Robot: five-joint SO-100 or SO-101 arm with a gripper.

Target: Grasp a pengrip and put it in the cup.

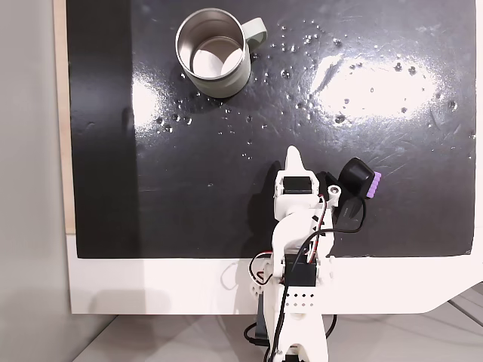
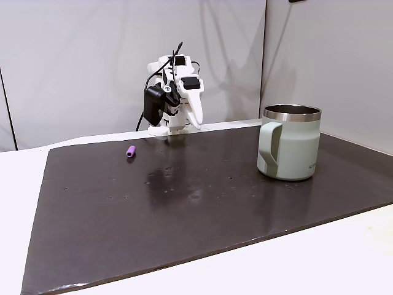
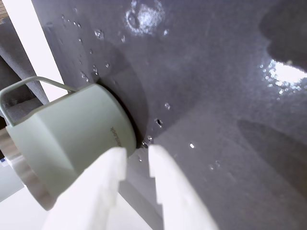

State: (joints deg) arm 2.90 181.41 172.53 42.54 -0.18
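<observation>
The pengrip (image 2: 131, 151) lies on its side on the dark mat (image 2: 202, 203), left of the arm's base in a fixed view; in the top-down fixed view it (image 1: 375, 183) peeks out right of the arm. The cup (image 1: 214, 53) stands upright at the mat's far side, well apart from it, steel inside bare. The gripper (image 3: 137, 154) holds nothing, its white fingers (image 3: 163, 165) a narrow slit apart. The glossy mat (image 1: 377, 113) lies on a white table (image 1: 151, 286), before pale wall panels (image 2: 92, 61).
</observation>
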